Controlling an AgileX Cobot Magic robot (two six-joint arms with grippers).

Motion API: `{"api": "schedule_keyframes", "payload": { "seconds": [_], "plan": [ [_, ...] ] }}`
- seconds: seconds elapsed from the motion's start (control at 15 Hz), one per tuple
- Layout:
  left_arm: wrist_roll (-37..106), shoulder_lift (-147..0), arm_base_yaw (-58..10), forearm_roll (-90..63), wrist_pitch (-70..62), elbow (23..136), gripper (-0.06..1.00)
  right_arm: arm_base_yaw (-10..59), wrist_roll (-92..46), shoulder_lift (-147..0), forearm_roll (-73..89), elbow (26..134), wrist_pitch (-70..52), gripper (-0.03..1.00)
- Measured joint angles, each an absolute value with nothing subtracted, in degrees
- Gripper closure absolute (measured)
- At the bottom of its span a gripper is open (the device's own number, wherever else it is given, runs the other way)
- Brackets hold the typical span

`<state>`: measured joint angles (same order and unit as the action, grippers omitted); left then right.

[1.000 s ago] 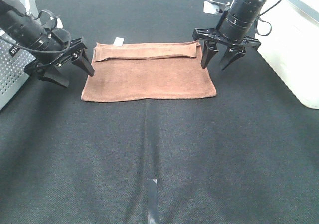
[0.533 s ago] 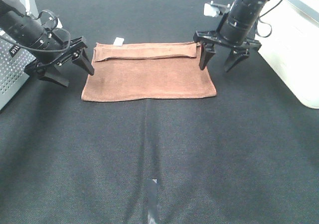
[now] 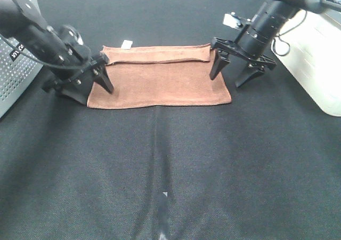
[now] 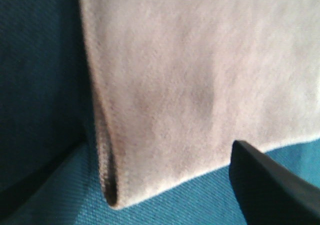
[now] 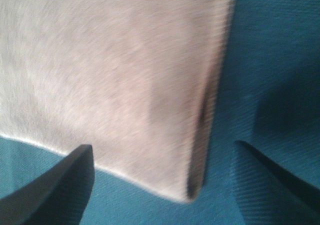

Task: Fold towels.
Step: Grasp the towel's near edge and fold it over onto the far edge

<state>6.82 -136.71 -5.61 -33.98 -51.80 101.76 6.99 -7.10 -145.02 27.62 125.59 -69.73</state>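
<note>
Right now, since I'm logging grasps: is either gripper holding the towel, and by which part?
Nothing is held. The left gripper and right gripper are both open, one at each short end of the folded reddish-brown towel, which lies flat.

Even overhead light, soft shadows; motion blur on the left arm (image 3: 37, 34); wrist views soft, blue-tinted.

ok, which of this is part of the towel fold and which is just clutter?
In the job:
- towel
- left gripper, open at one short edge
- right gripper, open at the other

Lying about:
- white container
- perforated grey box
- tape mark
</note>
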Motion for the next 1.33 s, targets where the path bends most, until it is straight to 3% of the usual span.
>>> {"api": "schedule_keyframes", "payload": {
  "seconds": [0.27,0.47,0.53,0.73,0.8,0.93,1.33],
  "plan": [
    [6.82,-137.05,-5.61,-35.81,-50.53,101.81,0.21,7.05,-8.02,-146.68,29.11,125.54,-69.79,0.28],
    [7.28,-137.57,-5.61,-37.07,-49.1,101.81,0.33,6.99,-8.77,-148.4,33.46,125.36,-69.73,0.38],
    [7.28,-137.91,-5.61,-37.13,-49.05,101.81,0.41,6.99,-8.82,-148.8,34.78,125.36,-69.73,0.44],
    [8.02,-138.54,-5.56,-36.96,-49.05,101.76,0.87,6.99,-8.14,-149.26,32.83,125.36,-69.67,0.76],
    [8.19,-138.54,-5.56,-36.78,-49.05,101.76,0.93,6.99,-7.56,-149.26,31.91,125.36,-69.67,0.88],
    [8.31,-138.54,-5.56,-36.73,-49.56,101.76,0.94,6.99,-6.93,-149.31,31.68,125.36,-69.67,0.97],
    [8.42,-134.82,-5.56,-32.37,-53.63,101.76,0.94,7.05,-6.93,-147.36,30.77,121.98,-69.04,0.97]
  ]
}}
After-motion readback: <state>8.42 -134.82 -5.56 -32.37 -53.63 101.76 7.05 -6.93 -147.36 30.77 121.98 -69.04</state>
